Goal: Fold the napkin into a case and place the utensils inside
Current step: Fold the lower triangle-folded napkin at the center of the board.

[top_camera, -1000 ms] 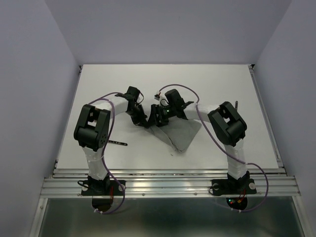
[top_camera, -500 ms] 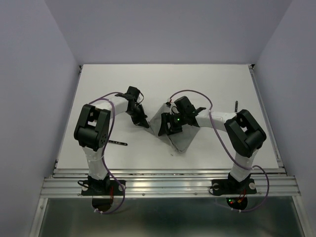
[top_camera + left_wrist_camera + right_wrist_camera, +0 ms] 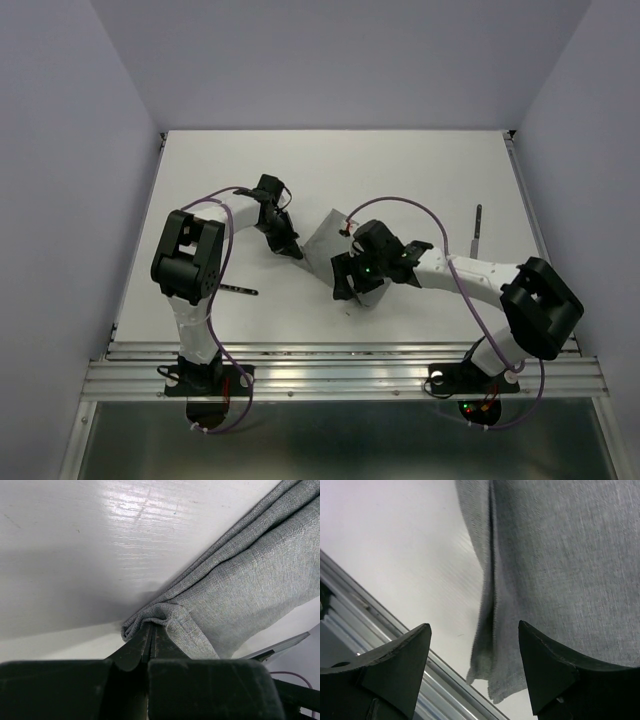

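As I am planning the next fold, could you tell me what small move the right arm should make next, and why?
Probably lower the right gripper and close it on the near corner of the napkin. Its jaws stand open with that hemmed corner between them, while the left gripper is shut on another corner, so a second grip would allow a fold.

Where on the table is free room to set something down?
Free: the far strip of table beyond the napkin and the right utensil. Crowded: the middle, where the left gripper holds the napkin and the right gripper hovers.
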Controlling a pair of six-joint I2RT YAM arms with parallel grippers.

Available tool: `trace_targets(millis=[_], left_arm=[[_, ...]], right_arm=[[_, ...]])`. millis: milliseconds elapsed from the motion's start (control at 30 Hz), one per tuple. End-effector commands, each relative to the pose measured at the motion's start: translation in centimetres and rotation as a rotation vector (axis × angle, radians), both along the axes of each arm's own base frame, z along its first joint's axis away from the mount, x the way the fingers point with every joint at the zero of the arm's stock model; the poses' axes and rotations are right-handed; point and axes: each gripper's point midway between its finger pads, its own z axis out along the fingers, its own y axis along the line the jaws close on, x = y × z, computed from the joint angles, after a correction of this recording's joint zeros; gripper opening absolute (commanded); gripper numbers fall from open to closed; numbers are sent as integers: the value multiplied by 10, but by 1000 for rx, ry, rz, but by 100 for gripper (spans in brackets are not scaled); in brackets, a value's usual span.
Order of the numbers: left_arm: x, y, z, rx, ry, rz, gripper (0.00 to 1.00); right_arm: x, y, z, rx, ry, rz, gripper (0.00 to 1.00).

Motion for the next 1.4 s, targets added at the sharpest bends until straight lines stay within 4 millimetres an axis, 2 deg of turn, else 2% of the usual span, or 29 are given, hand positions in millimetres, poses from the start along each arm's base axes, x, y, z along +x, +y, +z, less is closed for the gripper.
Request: trace_targets(millis=[0,133,233,333,367,467,633,833,1000,1167,1367], left_arm=[[-12,15,-27,102,51,-24,4],[-13,15,-28,103,53,-25,5],[-13,15,-27,102,51,-25,4],[-12,15,-25,98,44,-25,5],[-13,16,-24,101,44,-25,5],[-14,16,-24,103,49,-25,5],[-10,16,-16,101,19,-34,9],[-2,19,-1,121,-29,-47,19],[6,20,10,132,-66,-56,25],[12,20,17,136,-91,-64,31],[21,17,34,122,-137,-69,44]], right_arm=[[2,-14,-13,-90,-30,-42,76],[-2,-7,-20,-83,-10,-16,68],[-1,-8,-24,-96,-10,-26,54],[1,-12,-26,-111,-19,-49,35],[2,-14,-28,-119,-20,-58,21],[4,-16,-32,-122,-27,-82,1],[-6,-3,-24,-33,5,-36,1],[-15,13,-10,72,49,23,1],[-10,11,-2,170,115,12,1],[-17,16,2,249,187,28,1],[-14,22,7,334,226,-11,1]])
